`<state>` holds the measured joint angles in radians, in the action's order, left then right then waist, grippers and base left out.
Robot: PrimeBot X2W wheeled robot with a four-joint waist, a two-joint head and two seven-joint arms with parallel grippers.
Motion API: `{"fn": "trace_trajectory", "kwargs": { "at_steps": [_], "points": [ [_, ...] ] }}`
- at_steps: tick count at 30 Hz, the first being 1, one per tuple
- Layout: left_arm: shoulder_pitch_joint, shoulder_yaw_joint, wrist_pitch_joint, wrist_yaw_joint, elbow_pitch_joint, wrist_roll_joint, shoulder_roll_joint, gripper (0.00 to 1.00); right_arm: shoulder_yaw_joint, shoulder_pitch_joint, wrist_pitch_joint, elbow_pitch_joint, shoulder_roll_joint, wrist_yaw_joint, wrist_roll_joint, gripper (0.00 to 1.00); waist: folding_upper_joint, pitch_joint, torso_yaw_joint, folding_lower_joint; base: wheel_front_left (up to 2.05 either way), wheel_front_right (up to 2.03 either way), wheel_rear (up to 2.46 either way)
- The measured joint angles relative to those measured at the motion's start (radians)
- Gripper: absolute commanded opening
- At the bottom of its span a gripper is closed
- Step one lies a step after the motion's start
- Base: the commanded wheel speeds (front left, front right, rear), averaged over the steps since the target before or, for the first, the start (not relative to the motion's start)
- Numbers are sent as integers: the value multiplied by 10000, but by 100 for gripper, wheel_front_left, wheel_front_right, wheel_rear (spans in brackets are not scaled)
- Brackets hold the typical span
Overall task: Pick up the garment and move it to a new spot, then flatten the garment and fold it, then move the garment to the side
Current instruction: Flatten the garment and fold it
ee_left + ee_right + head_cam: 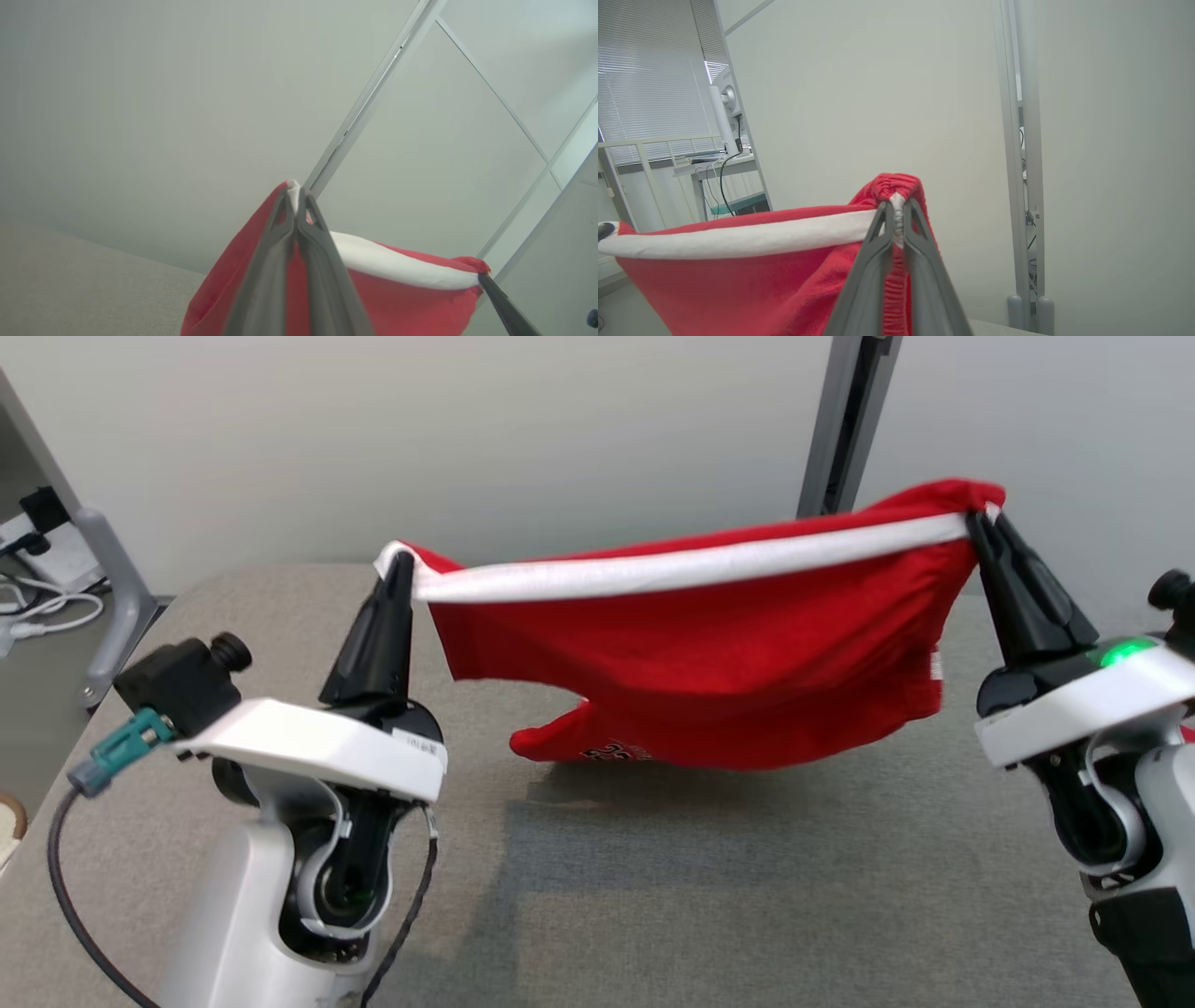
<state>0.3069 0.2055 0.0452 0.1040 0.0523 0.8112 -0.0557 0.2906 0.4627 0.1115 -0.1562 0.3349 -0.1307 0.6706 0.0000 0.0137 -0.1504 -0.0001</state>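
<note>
The red garment (pixel 709 663) hung stretched in the air between the two grippers, over the far half of the grey table (pixel 747 896). The left gripper (pixel 403 560) was pinched tight on its top left corner. The right gripper (pixel 980 523) was clamped on the top right corner and sat a little higher, so the white band (pixel 691 565) along the top edge ran taut and slanted up to the right. The lower edge sagged in a rounded lobe close over the tabletop and cast a shadow there; whether it brushed the surface could not be told. The near half of the table stretched open in front of the cloth, and its slanting left edge ran beyond the left arm. A pale wall stood close behind, with a grey upright post (pixel 845 420) behind the garment's right end. The cloth looked soft and knitted, ribbed where it bunched over the right fingertips, with a small dark print near the bottom lobe. The table cover was a fine woven grey fabric.
</note>
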Motion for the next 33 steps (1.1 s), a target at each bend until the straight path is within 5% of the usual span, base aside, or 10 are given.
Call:
{"fn": "trace_trajectory", "kwargs": {
  "at_steps": [6,14,24,32,33],
  "points": [
    [668,-157,19,322,102,-230,-115,0,-1131,491,-1074,407,-727,-2,610,0,0,227,400,1,0,0,0],
    [877,-380,-403,556,-178,-27,-19,0,-3099,800,-2847,623,-2512,-2,2387,0,0,400,867,1,0,0,0],
    [991,-399,-359,642,-548,270,15,0,-3948,1222,-3766,-209,-2895,-2,3538,0,0,195,1081,0,0,0,0],
    [4316,-587,-71,894,-2272,686,25,0,-3981,5349,-3614,-3103,-2909,0,4508,0,0,-1685,1057,0,0,0,0],
    [5773,-596,-491,750,-3315,295,-167,0,-3707,6867,-3254,-3877,-2911,0,4420,0,0,-2392,1052,0,0,0,0]
  ]
}}
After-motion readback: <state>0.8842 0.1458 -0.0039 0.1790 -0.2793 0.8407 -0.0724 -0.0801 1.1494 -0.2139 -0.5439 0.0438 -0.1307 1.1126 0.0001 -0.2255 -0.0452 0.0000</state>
